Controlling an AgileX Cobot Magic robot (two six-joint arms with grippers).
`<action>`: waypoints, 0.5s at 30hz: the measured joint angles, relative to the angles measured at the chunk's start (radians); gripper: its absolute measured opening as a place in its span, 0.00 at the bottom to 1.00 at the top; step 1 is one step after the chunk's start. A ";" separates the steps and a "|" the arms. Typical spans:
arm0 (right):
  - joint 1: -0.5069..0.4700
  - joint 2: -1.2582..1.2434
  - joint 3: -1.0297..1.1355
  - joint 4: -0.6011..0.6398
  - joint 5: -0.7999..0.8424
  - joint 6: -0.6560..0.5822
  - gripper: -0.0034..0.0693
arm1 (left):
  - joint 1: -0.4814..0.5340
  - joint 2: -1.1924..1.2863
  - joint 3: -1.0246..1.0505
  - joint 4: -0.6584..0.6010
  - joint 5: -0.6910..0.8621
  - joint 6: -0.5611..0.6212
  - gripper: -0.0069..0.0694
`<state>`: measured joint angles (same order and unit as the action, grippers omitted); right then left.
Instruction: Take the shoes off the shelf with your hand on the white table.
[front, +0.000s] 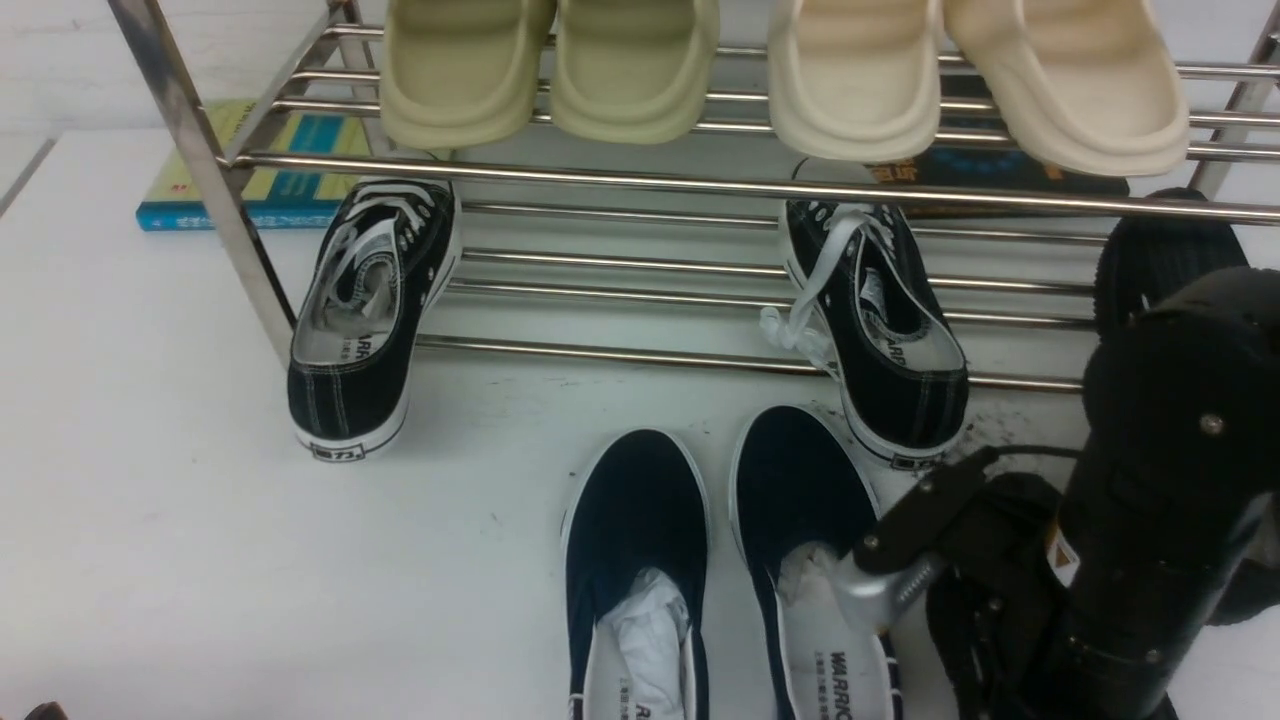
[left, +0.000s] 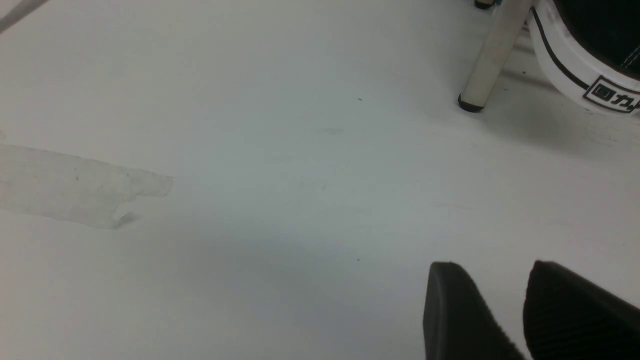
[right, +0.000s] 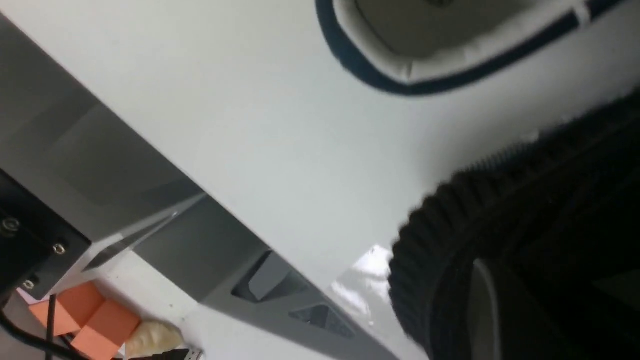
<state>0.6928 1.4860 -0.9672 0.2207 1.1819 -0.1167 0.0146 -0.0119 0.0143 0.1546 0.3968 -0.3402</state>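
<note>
One black knit shoe (front: 1160, 255) stands at the right end of the chrome shelf (front: 700, 187), on its lower tier, partly hidden behind my right arm (front: 1140, 520). Close in the right wrist view, a black shoe with a ribbed sole (right: 500, 240) lies on the white table (right: 300, 150) near its edge. It fills the space at my right gripper, whose fingers I cannot make out. My left gripper (left: 492, 267) hovers low over the bare white table (left: 250, 150), its fingers apart with nothing between them.
A pair of olive-green and a pair of cream slippers (front: 640, 70) sit on the top tier. Black canvas sneakers (front: 370, 310) (front: 880, 330) lean on the lower bars. Navy slip-ons (front: 640, 560) lie on the table in front. A book (front: 280, 170) lies behind the shelf's left leg (left: 487, 60).
</note>
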 joint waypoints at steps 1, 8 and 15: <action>0.001 -0.006 0.000 -0.008 0.009 0.033 0.19 | 0.000 0.000 0.000 0.000 0.000 0.000 0.41; 0.005 -0.032 0.000 -0.070 0.015 0.162 0.47 | 0.000 0.000 0.000 0.000 0.000 0.000 0.41; 0.005 -0.102 -0.068 -0.092 0.031 0.228 0.78 | 0.000 0.000 0.000 0.000 0.000 0.000 0.41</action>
<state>0.6982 1.3844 -1.0352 0.1290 1.2128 0.1116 0.0146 -0.0119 0.0143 0.1546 0.3968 -0.3402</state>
